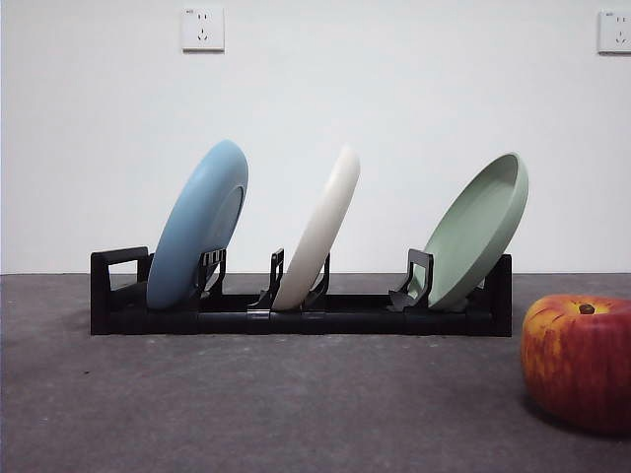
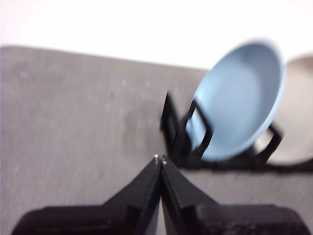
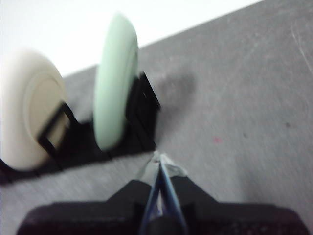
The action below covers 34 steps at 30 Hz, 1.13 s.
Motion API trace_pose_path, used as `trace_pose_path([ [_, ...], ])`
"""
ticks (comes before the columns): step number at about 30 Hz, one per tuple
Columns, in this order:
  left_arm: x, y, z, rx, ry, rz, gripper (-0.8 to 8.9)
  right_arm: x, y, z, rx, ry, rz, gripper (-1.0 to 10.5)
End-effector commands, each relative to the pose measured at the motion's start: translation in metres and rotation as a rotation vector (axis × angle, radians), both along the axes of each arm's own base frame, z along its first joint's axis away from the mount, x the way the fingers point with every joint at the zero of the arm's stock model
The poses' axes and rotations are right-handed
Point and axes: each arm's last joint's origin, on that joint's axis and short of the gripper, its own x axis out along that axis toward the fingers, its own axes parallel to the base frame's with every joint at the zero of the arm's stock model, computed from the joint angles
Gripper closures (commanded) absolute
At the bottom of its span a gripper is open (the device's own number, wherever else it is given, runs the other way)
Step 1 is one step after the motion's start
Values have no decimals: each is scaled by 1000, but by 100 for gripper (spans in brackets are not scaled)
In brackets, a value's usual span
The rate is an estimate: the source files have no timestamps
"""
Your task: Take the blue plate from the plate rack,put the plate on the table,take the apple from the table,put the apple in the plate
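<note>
Left gripper (image 2: 160,159) is hanging above the table (image 2: 73,122) with its two jaws pressed together at the tips, gripping nothing. Ahead of it and a little to one side, near but apart, the blue plate (image 2: 239,98) is leaning in the end slot of the plate rack (image 2: 181,142), open face turned toward this gripper. Right gripper (image 3: 159,159) is likewise closed to a point and carrying nothing; just ahead of it the pale green plate (image 3: 113,83) is standing edge-on in the rack's other end, with the cream plate (image 3: 29,107) one slot further off. Both wrist views are blurred, so finer detail is not readable.

Front view, largest item first: the rack (image 1: 296,320) is running across the middle of the table (image 1: 246,414), holding all three plates tilted the same way: blue plate (image 1: 197,227) at one end, cream plate (image 1: 317,232) in the middle, green plate (image 1: 478,232) at the other end. The apple (image 1: 580,360) is sitting on the table in front of the green-plate end, well clear of the rack, cut off by the picture edge. Neither arm is showing in this view.

Progress, as judged: nothing is done yet. The blue plate is not yet lifted from its slot, no plate is lying flat on the table, and the apple is untouched. All four steps remain: pull the plate, set it down, pick the apple, place it in the plate. The left gripper appears best placed for the first grasp, and it would need to open before it can take the rim.
</note>
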Motion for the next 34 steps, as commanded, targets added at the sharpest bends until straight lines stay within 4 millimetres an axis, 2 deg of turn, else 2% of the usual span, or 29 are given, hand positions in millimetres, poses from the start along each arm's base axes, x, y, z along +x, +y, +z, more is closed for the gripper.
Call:
trace_pose_path([
  [1,-2,-1,26,-58,-25,-25,820,-2,0,25,48,-45,-3,958],
  [5,2,-2,59,-65,1,-69,820,-1,1,55,42,-36,29,957],
  [10,19,-6,97,-48,88,-210,820,8,4,88,-3,40,137,957],
  [16,47,-13,126,-98,232,-434,816,28,10,115,-45,174,331,946],
  [18,55,-15,131,-123,269,-490,813,35,12,120,-48,209,393,945],
  [20,63,-16,134,-142,289,-532,762,42,14,124,-36,244,429,919],
  [24,70,-18,133,-154,311,-558,430,55,15,125,-21,292,447,584],
  [26,72,-19,131,-157,323,-564,422,59,15,124,-17,310,447,491],
  [30,78,-21,132,-153,307,-576,422,60,16,122,-15,325,447,505],
  [34,108,-29,141,-170,315,-596,436,60,16,122,-15,325,447,505],
])
